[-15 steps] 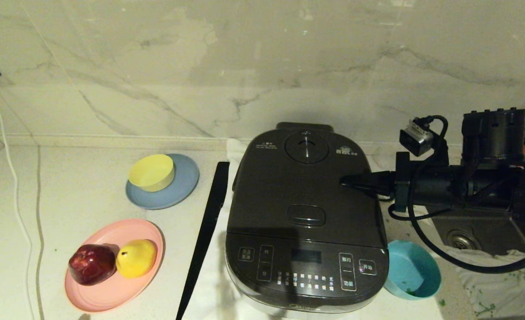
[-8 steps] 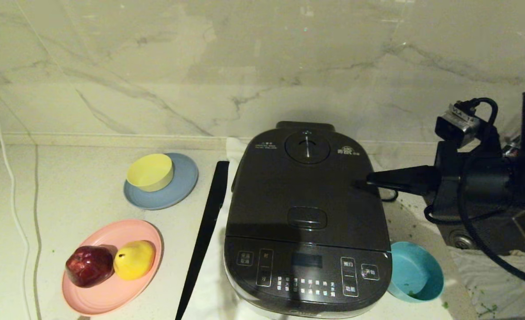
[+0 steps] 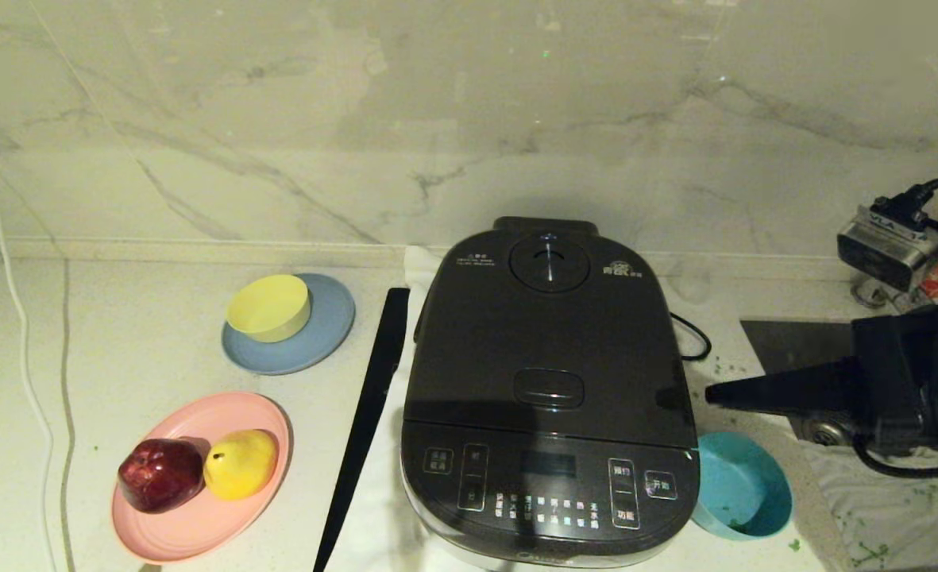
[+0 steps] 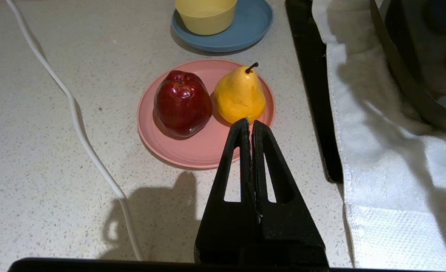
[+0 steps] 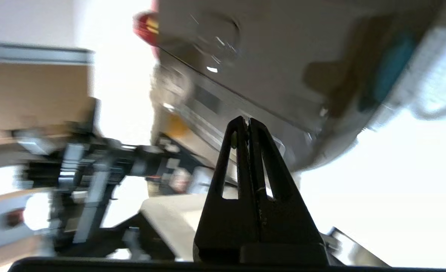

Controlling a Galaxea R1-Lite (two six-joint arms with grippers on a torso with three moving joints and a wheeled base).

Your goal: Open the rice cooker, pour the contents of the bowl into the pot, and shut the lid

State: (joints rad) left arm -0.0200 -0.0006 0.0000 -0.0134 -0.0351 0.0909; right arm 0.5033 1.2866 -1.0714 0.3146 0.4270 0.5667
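Nearest me, the left gripper (image 4: 250, 122) hung over the tabletop (image 3: 119, 334), fingers (image 4: 241, 151) pressed together and holding nothing; just past its tip sat a pink plate (image 3: 159, 528) with a red apple (image 3: 160, 473) and a yellow pear (image 3: 241, 461) touching side by side; a white cable (image 3: 24, 349) ran along the far left.

At the front right I saw the bowl (image 3: 743, 492), teal, resting on the tabletop just beside the rice cooker (image 3: 548, 397); only a few green bits of the contents (image 3: 735, 523) clung inside near its front rim; more green flecks lay scattered on the white cloth (image 3: 889, 508) to its right.

The rice cooker stood centre on a white towel (image 4: 377, 151), the lid (image 3: 548, 342) down flat, panel buttons lit; a long black strip (image 3: 369, 413) lay along its left side.

The right gripper (image 3: 711, 392) hovered right of the cooker and above the bowl, touching neither; its fingers (image 5: 258, 151) were closed together, empty.

Further back, a yellow bowl (image 3: 268, 307) sat on a blue plate (image 3: 318, 342); a black cord (image 3: 695, 338) curled at the right side of the cooker; the marble wall (image 3: 437, 119) closed the scene.
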